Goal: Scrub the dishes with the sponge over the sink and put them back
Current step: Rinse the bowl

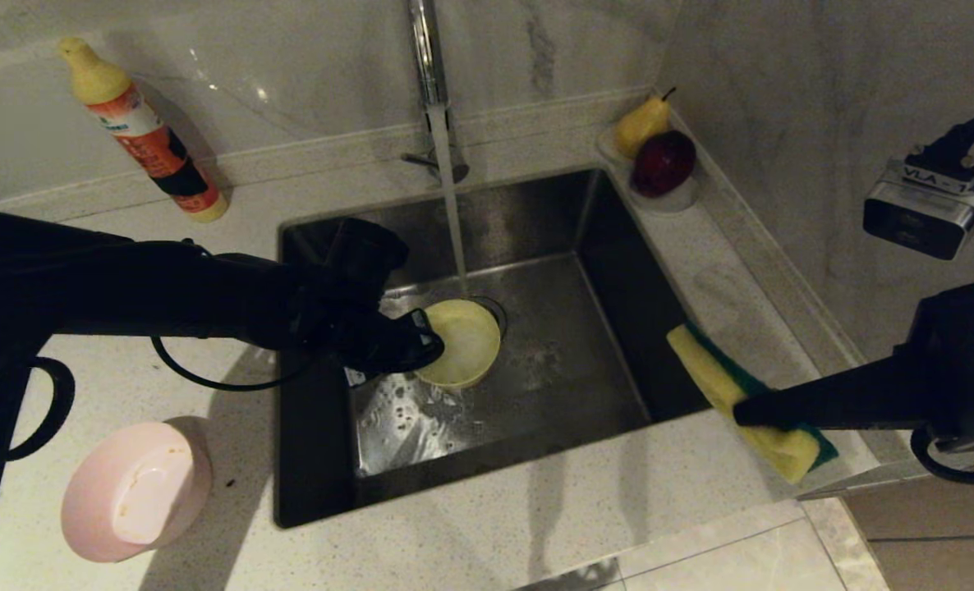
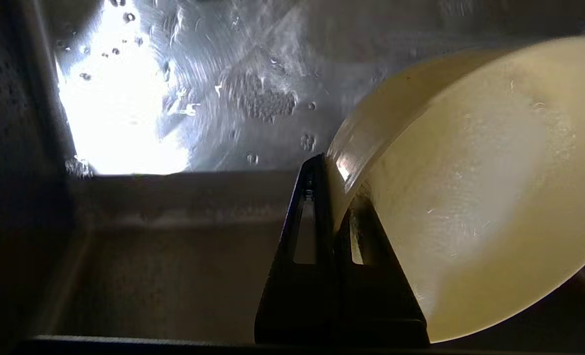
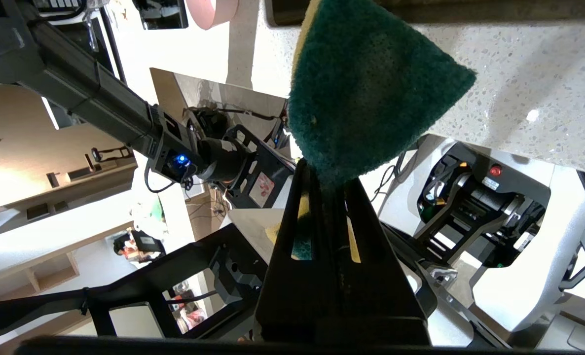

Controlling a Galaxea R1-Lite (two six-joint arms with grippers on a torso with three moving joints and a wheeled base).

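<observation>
The yellow bowl (image 1: 459,343) is held inside the sink (image 1: 585,345), tilted on edge near the drain, just under the stream from the tap (image 1: 431,57). It is pinched at the rim by the left gripper (image 1: 421,332), whose fingers (image 2: 308,207) are closed tight on the thin wall, one inside and one outside. The bowl is judged light and stiff, of thin plastic, and wet, so it is likely slippery; a rim pinch is the natural hold, yet it could pivot or slide out under scrubbing pressure, so force is best directed toward the gripped side.

The sponge (image 1: 741,402) is clamped around its middle in the right gripper (image 1: 754,410), over the counter at the sink's right edge, well apart from the bowl. It is soft and is seen squeezed thin between the fingers (image 3: 297,231); the free ends will bend when pressed, so the green face (image 3: 366,88) should be laid flat on the bowl.

The pink bowl (image 1: 135,491) rests on the counter left of the sink, to be taken by its rim likewise. No blue bowl is seen.
</observation>
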